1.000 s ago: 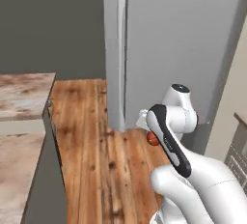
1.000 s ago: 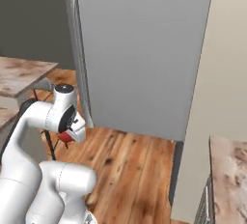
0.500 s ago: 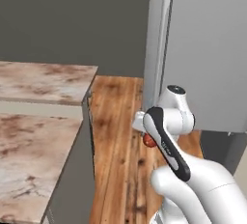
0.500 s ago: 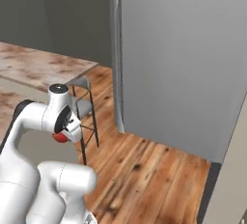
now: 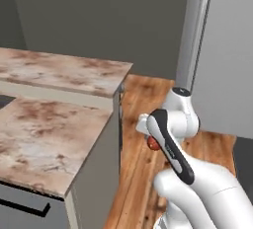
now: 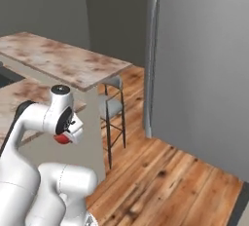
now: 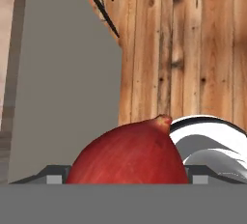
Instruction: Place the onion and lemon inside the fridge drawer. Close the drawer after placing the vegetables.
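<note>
Carry step, by my read: claw (image 7: 126, 182) clamped on the glossy round red onion (image 7: 128, 153), low at six o'clock over plank floor (image 7: 193, 49); next, turn away from the tall grey fridge (image 6: 204, 69) and head for the counter.

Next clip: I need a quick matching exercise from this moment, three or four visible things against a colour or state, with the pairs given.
Things:
1. onion
2. floor
3. counter
4. stool

Descriptions:
a. brown-mottled stone top
b. glossy red, held in the gripper
c. wooden planks
d. thin dark legs, grey seat, beside the counter

Pairs: 1-b, 2-c, 3-a, 4-d
</note>
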Available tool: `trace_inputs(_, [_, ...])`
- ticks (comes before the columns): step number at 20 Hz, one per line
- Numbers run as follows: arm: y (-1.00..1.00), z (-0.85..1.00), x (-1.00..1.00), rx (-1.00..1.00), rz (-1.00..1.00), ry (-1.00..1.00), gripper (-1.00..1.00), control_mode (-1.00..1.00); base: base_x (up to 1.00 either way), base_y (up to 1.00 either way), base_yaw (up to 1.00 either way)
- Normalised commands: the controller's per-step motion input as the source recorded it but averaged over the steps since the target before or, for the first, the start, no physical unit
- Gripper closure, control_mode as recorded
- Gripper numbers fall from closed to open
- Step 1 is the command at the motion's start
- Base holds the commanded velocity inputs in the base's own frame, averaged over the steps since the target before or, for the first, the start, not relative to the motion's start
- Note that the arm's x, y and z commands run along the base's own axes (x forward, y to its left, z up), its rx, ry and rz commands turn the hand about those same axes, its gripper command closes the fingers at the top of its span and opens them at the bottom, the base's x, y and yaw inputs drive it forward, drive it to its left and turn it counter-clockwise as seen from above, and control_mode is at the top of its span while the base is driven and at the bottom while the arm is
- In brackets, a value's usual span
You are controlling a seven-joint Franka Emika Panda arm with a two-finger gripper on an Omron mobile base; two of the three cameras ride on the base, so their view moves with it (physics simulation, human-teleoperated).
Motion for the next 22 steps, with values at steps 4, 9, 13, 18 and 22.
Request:
trace_inputs(4, [0.00,0.00,0.00,0.00,0.00,0.00,1.00,1.00,-1.00,0.52,0.43])
trace_inputs(9, [0.00,0.00,0.00,0.00,0.00,0.00,1.00,1.00,-1.00,0.66,0.41])
trace_inputs(13, [0.00,0.00,0.00,0.00,0.00,0.00,1.00,1.00,-1.00,0.82,0.40])
trace_inputs(18, [0.00,0.00,0.00,0.00,0.00,0.00,1.00,1.00,-0.43,1.00,0.36])
trace_inputs(22, [0.00,0.00,0.00,0.00,0.00,0.00,1.00,1.00,0.44,1.00,0.23])
